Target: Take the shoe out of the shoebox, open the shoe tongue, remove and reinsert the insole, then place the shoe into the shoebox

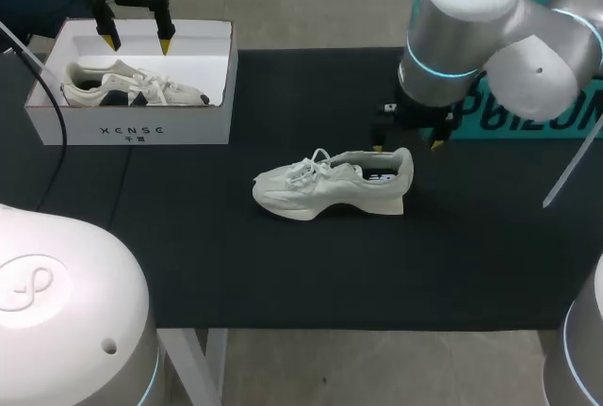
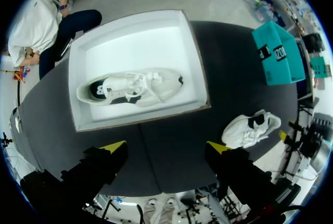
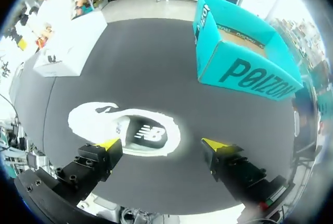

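The shoe stood on its sole at centre frame on the dark worktop, toe pointing left. The right pincer hung over its heel, fingers apart and gripping nothing. The left pincer, likewise apart, hung above the white shoebox at upper left, which held a second shoe.
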Controlling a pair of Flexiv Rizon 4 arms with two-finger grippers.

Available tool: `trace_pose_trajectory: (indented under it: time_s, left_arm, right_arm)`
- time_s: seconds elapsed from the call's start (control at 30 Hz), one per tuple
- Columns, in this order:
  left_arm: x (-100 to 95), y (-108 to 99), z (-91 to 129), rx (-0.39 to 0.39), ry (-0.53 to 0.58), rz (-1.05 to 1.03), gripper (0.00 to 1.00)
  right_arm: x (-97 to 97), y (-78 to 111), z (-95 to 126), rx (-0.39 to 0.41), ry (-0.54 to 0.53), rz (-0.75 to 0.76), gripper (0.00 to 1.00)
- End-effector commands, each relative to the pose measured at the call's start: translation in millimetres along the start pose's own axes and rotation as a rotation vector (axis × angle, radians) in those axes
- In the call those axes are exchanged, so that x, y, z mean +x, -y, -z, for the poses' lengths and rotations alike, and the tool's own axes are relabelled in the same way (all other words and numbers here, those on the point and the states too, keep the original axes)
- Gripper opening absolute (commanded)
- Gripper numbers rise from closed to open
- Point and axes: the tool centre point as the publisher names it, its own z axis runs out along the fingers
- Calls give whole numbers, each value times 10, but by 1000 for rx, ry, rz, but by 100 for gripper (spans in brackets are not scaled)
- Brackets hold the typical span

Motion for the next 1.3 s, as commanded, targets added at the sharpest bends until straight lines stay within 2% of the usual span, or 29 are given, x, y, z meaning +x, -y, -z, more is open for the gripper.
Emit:
trace_pose_trajectory:
  time_s: [0.03, 0.07, 0.1, 0.97, 1.07, 1.3]
  left_arm:
    - [3, -7, -4, 2, 1, 0, 100]
    - [3, -7, -4, 2, 1, 0, 100]
    - [3, -7, -4, 2, 1, 0, 100]
    - [3, -7, -4, 2, 1, 0, 100]
    - [3, -7, -4, 2, 1, 0, 100]
    - [3, -7, -4, 2, 1, 0, 100]
  right_arm:
    - [-75, 71, 289, -38, -372, 312, 100]
    - [-64, 67, 400, -21, -461, 430, 100]
    - [-72, 70, 443, -10, -490, 500, 100]
    - [-72, 70, 443, -10, -490, 500, 100]
    - [-146, 111, 405, -84, -495, 620, 100]
    - [-369, 109, 353, -179, -537, 870, 100]
